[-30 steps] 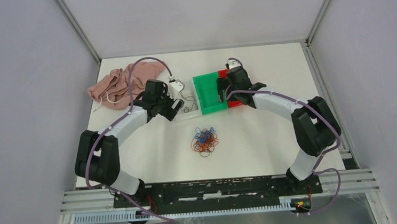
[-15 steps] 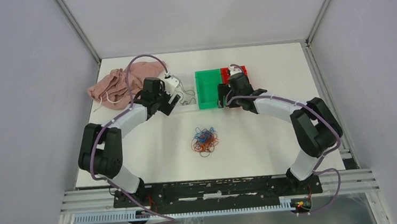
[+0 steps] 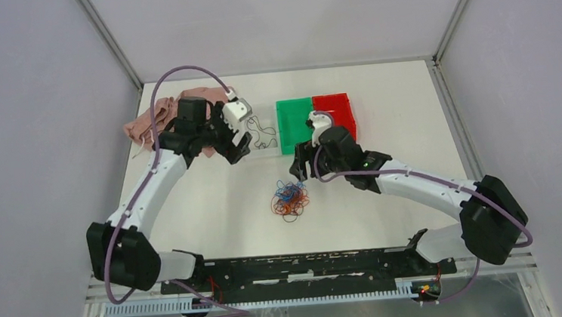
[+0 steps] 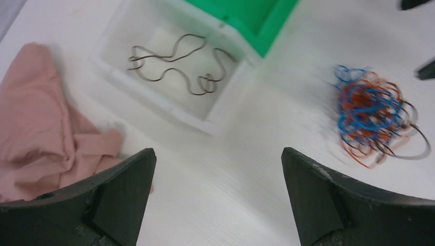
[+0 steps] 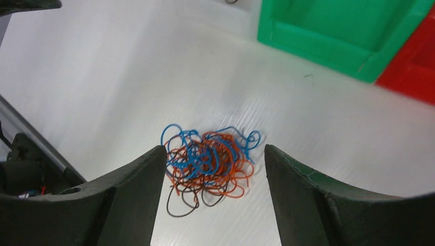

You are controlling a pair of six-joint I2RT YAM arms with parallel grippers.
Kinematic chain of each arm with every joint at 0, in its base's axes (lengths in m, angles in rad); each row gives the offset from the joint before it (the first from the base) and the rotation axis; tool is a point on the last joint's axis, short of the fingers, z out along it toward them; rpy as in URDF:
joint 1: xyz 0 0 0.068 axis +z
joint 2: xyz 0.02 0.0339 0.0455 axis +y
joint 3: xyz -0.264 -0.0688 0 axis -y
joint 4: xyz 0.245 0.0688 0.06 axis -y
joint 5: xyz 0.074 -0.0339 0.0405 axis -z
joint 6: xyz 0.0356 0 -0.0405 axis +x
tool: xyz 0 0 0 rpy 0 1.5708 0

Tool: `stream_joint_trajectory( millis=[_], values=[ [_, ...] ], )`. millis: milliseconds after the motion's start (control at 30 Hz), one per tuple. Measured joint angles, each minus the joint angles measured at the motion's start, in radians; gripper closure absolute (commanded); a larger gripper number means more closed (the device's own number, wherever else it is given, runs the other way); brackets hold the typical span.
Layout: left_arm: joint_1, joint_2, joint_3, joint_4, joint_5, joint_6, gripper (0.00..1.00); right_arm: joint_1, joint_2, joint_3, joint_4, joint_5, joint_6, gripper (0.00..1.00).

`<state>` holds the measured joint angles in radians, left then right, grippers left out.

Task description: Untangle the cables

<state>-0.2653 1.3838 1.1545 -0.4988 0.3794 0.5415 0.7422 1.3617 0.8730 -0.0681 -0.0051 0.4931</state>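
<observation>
The cables are a fist-sized wad of thin orange-red, blue and dark wires [image 3: 290, 198] lying on the white table. In the right wrist view the wad [image 5: 210, 164] lies below and between my right gripper's [image 5: 214, 148] open fingers, untouched. From above, my right gripper [image 3: 298, 171] hovers just behind the wad. My left gripper [image 3: 238, 148] is open and empty over bare table near the white tray. In the left wrist view the left gripper [image 4: 218, 154] is wide open, and the wad [image 4: 374, 118] lies off to its right.
A white tray [image 3: 256, 151] holds one loose dark wire [image 4: 174, 66]. Beside it stand a green bin [image 3: 295, 119] and a red bin [image 3: 335, 111]. A pink cloth [image 3: 155, 121] lies at the back left.
My right gripper has moved from the bins forward to just above the wad. My left arm has risen beside the white tray.
</observation>
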Motion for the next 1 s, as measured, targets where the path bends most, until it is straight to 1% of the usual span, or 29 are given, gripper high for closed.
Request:
stream_joint_trajectory(
  millis=[100,200,333,467,567,667,800,933,1000],
  values=[
    [-0.037,-0.077,-0.034,-0.084,0.105,0.081,0.00,0.039,-0.018,-0.037,-0.009,-0.012,0.015,0.26],
    [-0.129,-0.101,-0.069,-0.162,0.145,0.171,0.02,0.040,-0.052,-0.072,-0.053,0.018,0.032,0.24],
    [-0.254,-0.056,-0.081,-0.242,0.134,0.335,0.04,0.029,-0.092,-0.081,-0.105,0.071,0.043,0.24],
    [-0.314,-0.005,-0.080,-0.294,0.082,0.523,0.06,0.003,-0.108,-0.084,-0.129,0.098,0.067,0.24],
    [-0.347,0.012,-0.080,-0.323,0.055,0.683,0.09,-0.038,-0.122,-0.107,-0.131,0.102,0.094,0.24],
    [-0.382,0.014,-0.081,-0.328,0.031,0.806,0.14,-0.070,-0.137,-0.120,-0.141,0.103,0.113,0.25],
    [-0.438,0.014,-0.105,-0.280,-0.003,0.937,0.17,-0.090,-0.167,-0.121,-0.143,0.101,0.124,0.26],
    [-0.480,0.013,-0.175,-0.217,-0.043,1.046,0.21,-0.098,-0.188,-0.121,-0.143,0.095,0.134,0.27],
    [-0.494,0.011,-0.217,-0.187,-0.062,1.095,0.24,-0.101,-0.194,-0.126,-0.138,0.092,0.138,0.28]
  ],
)
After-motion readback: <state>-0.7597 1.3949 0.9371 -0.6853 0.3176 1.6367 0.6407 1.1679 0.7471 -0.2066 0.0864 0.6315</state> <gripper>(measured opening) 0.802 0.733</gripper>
